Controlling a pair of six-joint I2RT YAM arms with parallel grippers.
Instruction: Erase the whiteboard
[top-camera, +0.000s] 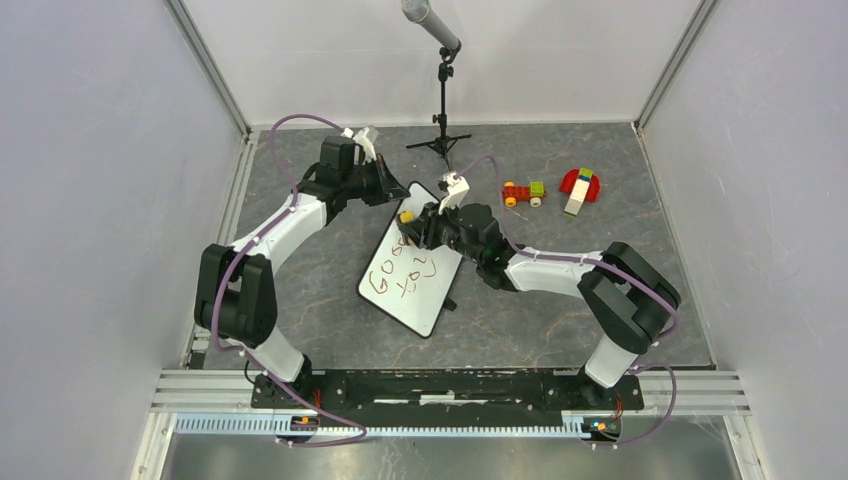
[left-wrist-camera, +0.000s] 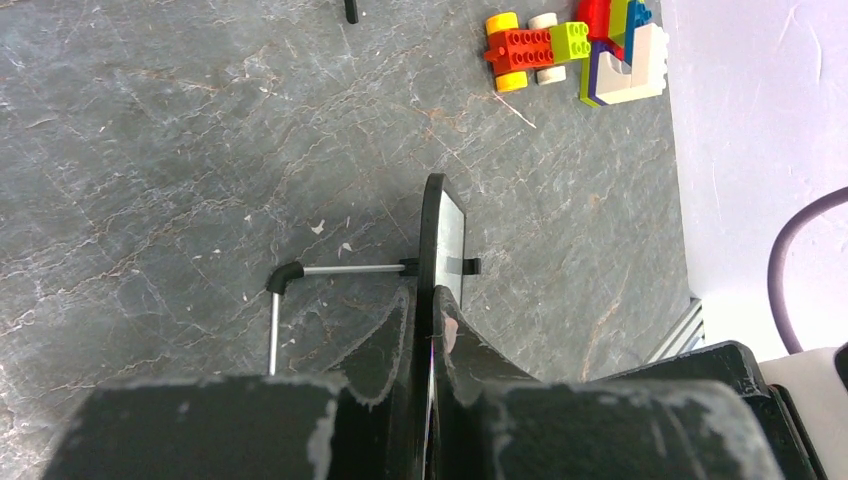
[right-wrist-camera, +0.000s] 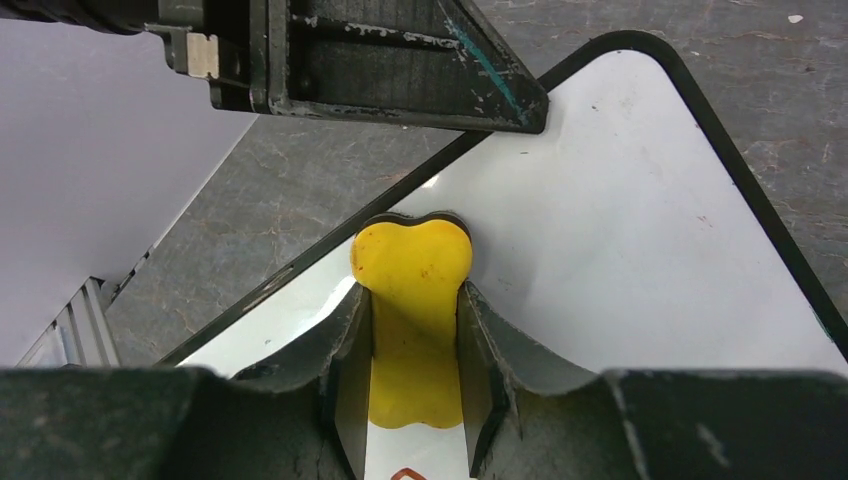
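Whiteboard (top-camera: 420, 290): white rectangular panel with a thin black frame and rounded corners. Red handwriting covers its near half; the far half is clean. It sits mid-table at a tilt, long axis running far to near, its far corner clamped in the left gripper (top-camera: 397, 192).

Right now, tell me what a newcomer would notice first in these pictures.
The whiteboard lies mid-table with red handwriting on its near half, and the left gripper is clamped on its far edge. The right gripper holds a yellow eraser over the board's blank far part. Bright toy blocks stand out at the far right of the grey table.
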